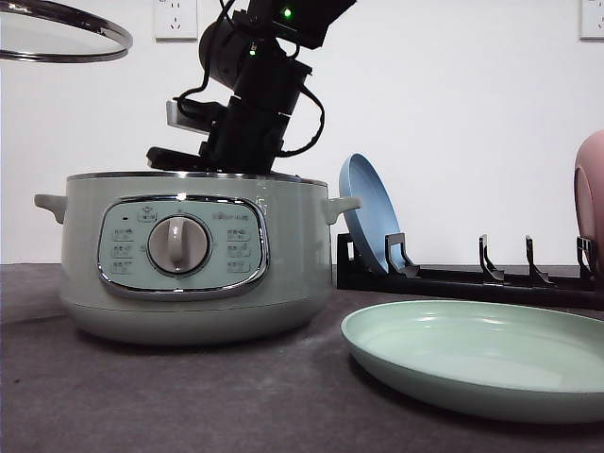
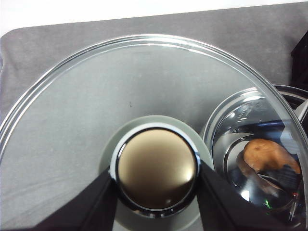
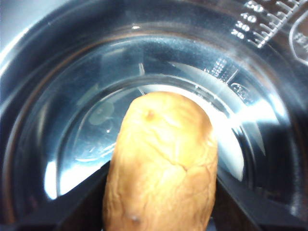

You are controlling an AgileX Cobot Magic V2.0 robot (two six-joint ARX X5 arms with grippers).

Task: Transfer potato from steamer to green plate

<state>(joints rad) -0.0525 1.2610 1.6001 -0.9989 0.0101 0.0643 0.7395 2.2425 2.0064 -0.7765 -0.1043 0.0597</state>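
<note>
The right gripper (image 3: 161, 211) was down inside the steamer (image 1: 193, 255), its two dark fingers (image 3: 82, 207) set wide enough to take the potato (image 3: 161, 163) between them, one pressed to each flank of the lump, so it was closed on the potato rather than gaping free. The potato sat low in the shiny inner pot, just above the mirror-bright bottom; whether it rested on the metal or hung clear of it could not be told. From the front, the right arm (image 1: 250, 104) dipped past the chrome rim and hid the fingers behind the pot wall. The left gripper (image 2: 156, 192) was clamped on the knob (image 2: 156, 168) of the glass lid (image 2: 96, 120), a black finger (image 2: 103, 202) touching each side of the knob, and it held the lid up in the air, well above and to the left of the steamer. By count: one potato, one steamer, one lid, one green plate (image 1: 481, 354) lying flat on the dark table (image 1: 142, 396) just right of the pot, one blue plate (image 1: 373, 212) standing on edge in one black rack (image 1: 472, 278), and the edge of one pink plate (image 1: 591, 198) at the rack's far end.
</note>
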